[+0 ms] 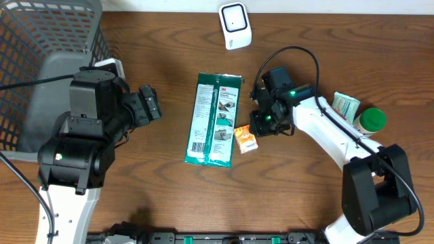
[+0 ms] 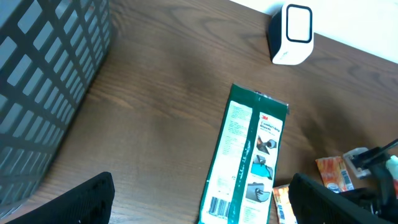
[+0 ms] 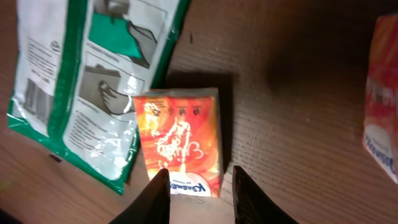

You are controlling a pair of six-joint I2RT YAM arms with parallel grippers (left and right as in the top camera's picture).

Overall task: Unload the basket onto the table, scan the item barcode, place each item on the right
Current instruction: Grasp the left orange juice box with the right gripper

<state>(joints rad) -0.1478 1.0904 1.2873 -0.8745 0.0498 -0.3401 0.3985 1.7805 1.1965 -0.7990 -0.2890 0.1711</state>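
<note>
Left gripper: my fingers wide apart, bare table beneath | Right gripper: narrow gap straddling orange sachet at its near edge, grip unclear | sachet's side touches green packet.

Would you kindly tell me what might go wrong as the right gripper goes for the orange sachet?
The orange sachet lies flat against the green 3M package, so the right gripper, straddling its lower end, may drag the package along or slip off. No barcode shows on its upper face; it may need flipping.
</note>
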